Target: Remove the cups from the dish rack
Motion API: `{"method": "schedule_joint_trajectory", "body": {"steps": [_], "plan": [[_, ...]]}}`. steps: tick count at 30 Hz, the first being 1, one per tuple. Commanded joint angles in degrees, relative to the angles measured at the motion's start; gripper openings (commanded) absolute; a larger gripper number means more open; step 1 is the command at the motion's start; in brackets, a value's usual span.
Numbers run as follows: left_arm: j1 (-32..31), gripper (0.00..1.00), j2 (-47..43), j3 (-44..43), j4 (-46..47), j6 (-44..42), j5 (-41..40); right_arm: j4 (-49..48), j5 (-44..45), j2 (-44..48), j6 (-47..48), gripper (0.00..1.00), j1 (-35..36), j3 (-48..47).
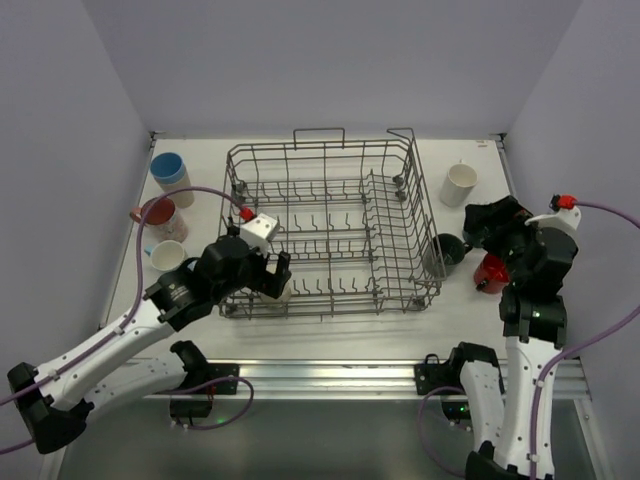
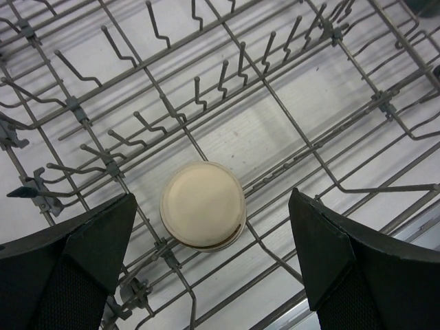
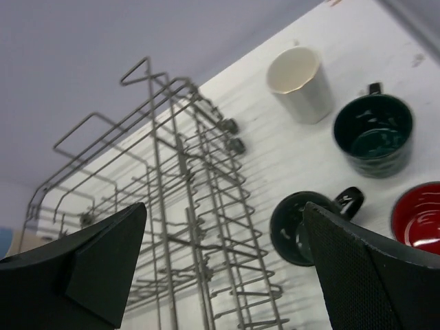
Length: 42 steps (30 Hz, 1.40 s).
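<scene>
Now | left gripper [image 2: 212, 199] spread wide, hovering astride the cream cup [image 2: 203, 206] | cup upside down in the dish rack [image 1: 330, 160], lower-left corner | right gripper [image 3: 223, 206] released, empty, mid-right of frame over dark mug [image 3: 299, 227] and red mug [image 3: 419, 216].

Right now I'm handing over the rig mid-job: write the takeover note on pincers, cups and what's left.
Left pincer: open, over a cream cup lying upside down in the near-left corner of the dish rack; not gripped.
Right pincer: open, empty, above the table right of the rack.
Done: white cup, dark teal mug, black mug and red cup stand right of the rack; blue cup, pink mug and pale cup to its left.
Remaining: the cream cup, the only one visible in the rack.
</scene>
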<state>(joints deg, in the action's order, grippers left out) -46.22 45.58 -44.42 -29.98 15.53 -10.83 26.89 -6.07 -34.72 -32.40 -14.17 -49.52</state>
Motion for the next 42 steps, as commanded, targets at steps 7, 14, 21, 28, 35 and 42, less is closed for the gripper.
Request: {"method": "schedule_joint_trajectory", "body": {"steps": [7, 14, 21, 28, 35, 42], "plan": [[-1.7, 1.0, 9.8, -9.4, -10.7, 2.9, -4.9, -5.0, -9.4, -0.7, -0.2, 0.99, 12.7, 0.2], [-1.7, 1.0, 18.7, -8.8, -10.6, 5.2, -5.6, -10.3, -15.1, -0.1, -1.9, 0.99, 17.9, 3.3], [-0.6, 1.0, 23.0, -7.1, -8.8, 7.0, -7.9, -9.5, -16.9, 1.1, 0.0, 0.99, 20.3, 2.6], [-0.4, 0.53, 22.4, -6.5, -6.9, 7.1, -3.9, -10.4, -18.5, 0.2, -0.4, 0.99, 20.9, 2.3], [-0.4, 0.26, 15.6, -12.7, -9.0, 6.6, -4.2, -11.9, -18.1, -1.6, -3.0, 0.99, 25.6, 1.4], [-0.3, 0.18, 7.2, -20.9, -5.6, 7.8, -3.3, -21.5, -13.9, -5.2, -8.1, 0.99, 38.9, 3.4]]}}
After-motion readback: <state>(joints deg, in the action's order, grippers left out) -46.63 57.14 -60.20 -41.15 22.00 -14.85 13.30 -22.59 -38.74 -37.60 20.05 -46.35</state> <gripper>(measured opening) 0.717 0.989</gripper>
